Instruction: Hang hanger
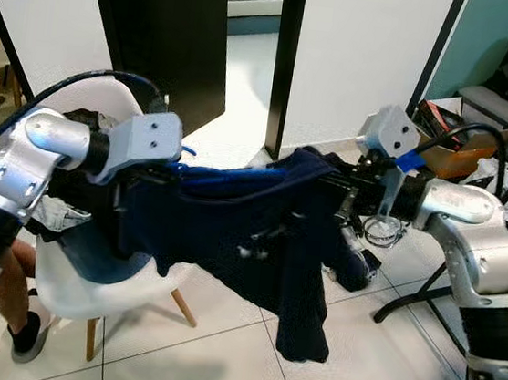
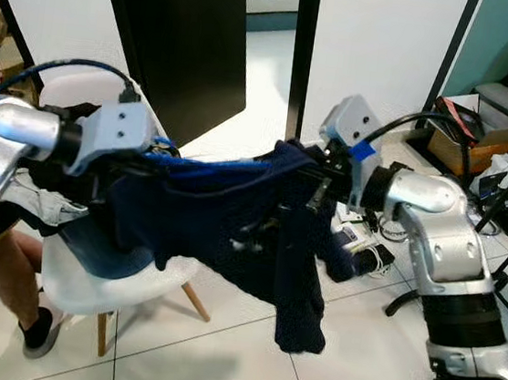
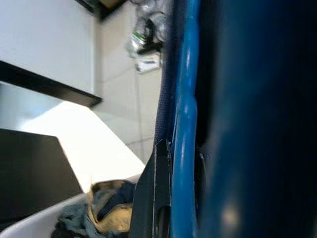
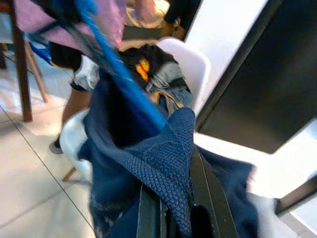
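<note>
A navy garment (image 1: 258, 236) hangs stretched between my two arms, draped over a blue hanger (image 1: 228, 176). My left gripper (image 3: 178, 198) is shut on the hanger's blue bar (image 3: 184, 124), with the cloth pressed against it. In the eye views that gripper's fingers are mostly buried in fabric. My right gripper (image 4: 176, 198) is shut on a fold of the garment's knitted edge, its black fingers (image 4: 208, 198) on either side of the cloth. It sits at the garment's right end (image 1: 332, 185). One part of the garment dangles toward the floor (image 1: 302, 333).
A white chair (image 1: 86, 295) with a pile of clothes (image 4: 158, 74) stands under my left arm, and a person's leg (image 1: 14, 282) is beside it. A black door (image 1: 163, 24) is behind. Cables (image 1: 382, 230), a cardboard box (image 1: 464, 159) and a black stand leg (image 1: 416, 296) lie to the right.
</note>
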Controlling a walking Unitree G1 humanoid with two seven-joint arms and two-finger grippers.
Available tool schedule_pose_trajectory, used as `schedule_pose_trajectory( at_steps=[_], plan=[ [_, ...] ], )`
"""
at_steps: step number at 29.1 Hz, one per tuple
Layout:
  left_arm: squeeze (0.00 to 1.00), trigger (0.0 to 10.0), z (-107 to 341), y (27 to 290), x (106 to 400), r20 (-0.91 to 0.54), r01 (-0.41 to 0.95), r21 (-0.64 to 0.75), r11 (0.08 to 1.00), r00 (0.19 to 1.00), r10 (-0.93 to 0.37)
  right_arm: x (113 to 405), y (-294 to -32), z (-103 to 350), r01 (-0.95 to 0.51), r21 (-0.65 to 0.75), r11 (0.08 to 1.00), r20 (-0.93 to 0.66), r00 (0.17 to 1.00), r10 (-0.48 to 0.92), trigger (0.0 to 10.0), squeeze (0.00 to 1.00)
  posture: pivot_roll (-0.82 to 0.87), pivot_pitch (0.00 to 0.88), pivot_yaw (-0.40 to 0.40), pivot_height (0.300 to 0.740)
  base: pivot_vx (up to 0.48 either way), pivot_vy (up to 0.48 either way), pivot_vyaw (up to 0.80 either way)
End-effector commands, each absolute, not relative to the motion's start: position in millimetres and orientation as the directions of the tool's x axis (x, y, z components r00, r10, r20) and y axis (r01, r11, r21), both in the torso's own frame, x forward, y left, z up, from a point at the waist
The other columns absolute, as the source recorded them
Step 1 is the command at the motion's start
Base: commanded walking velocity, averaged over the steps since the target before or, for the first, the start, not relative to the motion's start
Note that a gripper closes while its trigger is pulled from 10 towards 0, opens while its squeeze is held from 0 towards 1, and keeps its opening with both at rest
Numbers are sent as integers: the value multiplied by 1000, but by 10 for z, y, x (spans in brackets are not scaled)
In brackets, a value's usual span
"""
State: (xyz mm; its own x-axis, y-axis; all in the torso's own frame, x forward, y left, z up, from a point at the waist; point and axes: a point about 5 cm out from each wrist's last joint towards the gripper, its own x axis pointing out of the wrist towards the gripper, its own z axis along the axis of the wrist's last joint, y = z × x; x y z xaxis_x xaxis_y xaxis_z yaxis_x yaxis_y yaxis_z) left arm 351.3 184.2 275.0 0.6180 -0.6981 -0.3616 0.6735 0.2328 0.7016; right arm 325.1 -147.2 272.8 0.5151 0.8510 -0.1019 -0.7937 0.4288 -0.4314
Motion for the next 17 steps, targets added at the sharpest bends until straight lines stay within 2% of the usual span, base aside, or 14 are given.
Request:
schedule_pose_trajectory(
  at_steps=[1, 2, 3, 6, 8, 12, 13, 14, 15, 17],
  plan=[
    [0, 10000, 2743, 1792, 3587, -316, 634, 712, 302, 674, -668, 3177, -1263, 2848, -805, -472, 361, -65, 439, 896, 0, 0, 8, 6, 32, 740, 0, 0, 0],
    [0, 10000, 2743, 1792, 3587, -316, 634, 712, 302, 674, -668, 3177, -1263, 2848, -805, -472, 361, -65, 439, 896, 0, 0, 8, 6, 32, 740, 0, 0, 0],
    [0, 10000, 2704, 1733, 3628, -280, 616, 700, 362, 702, -654, 3166, -1178, 2849, -811, -472, 347, -58, 421, 905, 0, 0, 7, 5, 33, 740, 0, 0, 0],
    [0, 10000, 2658, 1691, 3647, -262, 607, 686, 401, 721, -642, 3157, -1114, 2846, -814, -473, 336, -54, 408, 912, 0, 0, 7, 6, 35, 740, 0, 0, 0],
    [0, 10000, 2589, 1610, 3651, -233, 614, 637, 466, 730, -643, 3143, -1026, 2828, -821, -471, 324, -51, 392, 919, 0, 0, 9, 9, 34, 740, 0, 0, 0],
    [0, 10000, 2556, 1540, 3630, -221, 632, 612, 475, 714, -665, 3139, -986, 2805, -823, -468, 321, -51, 387, 921, 0, 0, 10, 10, 34, 740, 0, 0, 0],
    [0, 10000, 2531, 1421, 3571, -211, 670, 597, 441, 662, -720, 3143, -942, 2778, -825, -466, 320, -50, 386, 921, 0, 0, 11, 11, 34, 740, 0, 0, 0],
    [0, 10000, 2531, 1421, 3571, -211, 670, 597, 441, 662, -720, 3143, -942, 2778, -825, -466, 320, -50, 386, 921, 0, 0, 11, 11, 34, 740, 0, 0, 0],
    [0, 10000, 2513, 1322, 3482, -211, 713, 592, 375, 587, -782, 3148, -914, 2763, -825, -465, 322, -49, 387, 921, 0, 0, 11, 14, 35, 740, 0, 0, 0],
    [0, 10000, 2513, 1322, 3482, -211, 713, 592, 375, 587, -782, 3148, -914, 2763, -825, -465, 322, -49, 387, 921, 0, 0, 11, 14, 35, 740, 0, 0, 0]
  ],
)
